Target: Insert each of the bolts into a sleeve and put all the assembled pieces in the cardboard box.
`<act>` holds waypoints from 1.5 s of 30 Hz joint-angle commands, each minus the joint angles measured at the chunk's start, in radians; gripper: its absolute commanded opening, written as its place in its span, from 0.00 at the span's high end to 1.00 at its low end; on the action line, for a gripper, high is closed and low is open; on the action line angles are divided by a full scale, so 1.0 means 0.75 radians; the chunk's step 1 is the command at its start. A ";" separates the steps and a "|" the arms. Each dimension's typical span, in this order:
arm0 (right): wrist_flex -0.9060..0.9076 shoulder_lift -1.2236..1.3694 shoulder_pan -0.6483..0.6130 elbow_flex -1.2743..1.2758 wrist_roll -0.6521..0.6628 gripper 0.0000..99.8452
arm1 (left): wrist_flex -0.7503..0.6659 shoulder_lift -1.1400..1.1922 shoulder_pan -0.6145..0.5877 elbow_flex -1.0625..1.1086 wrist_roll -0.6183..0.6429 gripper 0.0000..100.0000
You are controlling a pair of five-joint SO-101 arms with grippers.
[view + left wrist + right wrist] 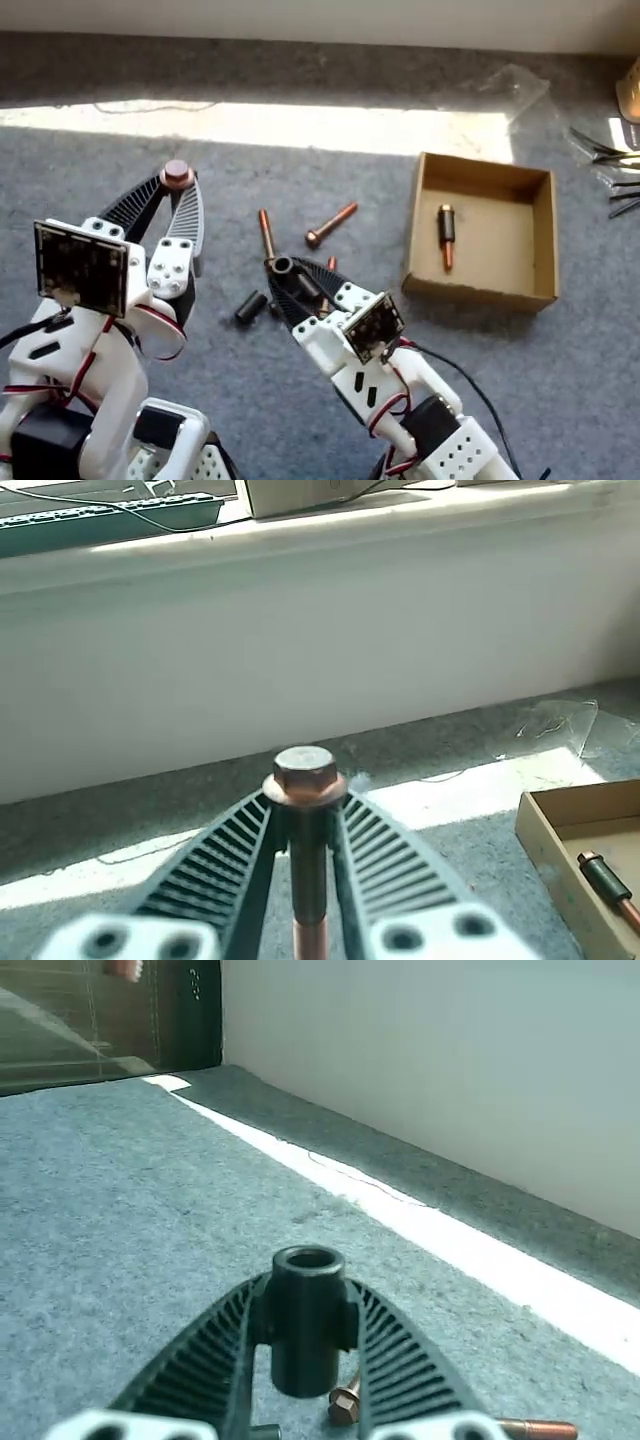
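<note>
The left arm [90, 330] rises from the 7 o'clock corner of the high view. Its jaws point toward 12 and are closed on a bolt [177, 175] just under the head, with the shank hanging down between them. The right arm [390, 390] comes in from 5 o'clock, angled toward 11. Its jaws are clamped round a black sleeve [282, 266] whose open end faces up.

The worktop [520, 380] is grey and carpet-like, with a band of sunlight [300, 125] along its 12 o'clock side below a pale wall [300, 15]. The open box [480, 285] sits at 3 o'clock of the held sleeve and contains one assembled piece [446, 235]. Two loose bolts [266, 232] [331, 225] lie at 12 to 1 o'clock of the right jaws, and a spare sleeve [251, 306] lies at 8 o'clock of them. A clear bag [500, 90] lies at 12 o'clock of the box, and black tools [605, 150] lie at the 2 o'clock edge.

The left wrist view adds the bolt's six-sided flanged head [304, 772], a ledge [400, 520] above the wall, and what looks like a keyboard [110, 515] on it. The right wrist view shows the sleeve's hollow bore [307, 1258] and a bolt head [345, 1405] on the worktop just past the jaws.
</note>
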 commanded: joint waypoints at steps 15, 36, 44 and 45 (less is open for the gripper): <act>-0.193 -0.007 -0.146 -0.024 0.018 1.00 | -0.160 -0.181 -0.001 0.118 -0.006 0.99; -0.289 -0.015 0.089 0.140 0.041 1.00 | -0.411 -0.418 -0.003 0.394 -0.004 0.99; -0.244 -0.015 0.173 0.144 -0.049 1.00 | -0.468 -0.416 0.001 0.414 -0.002 0.99; -0.234 -0.015 0.173 0.146 -0.049 1.00 | -0.505 -0.416 0.001 0.435 -0.002 0.99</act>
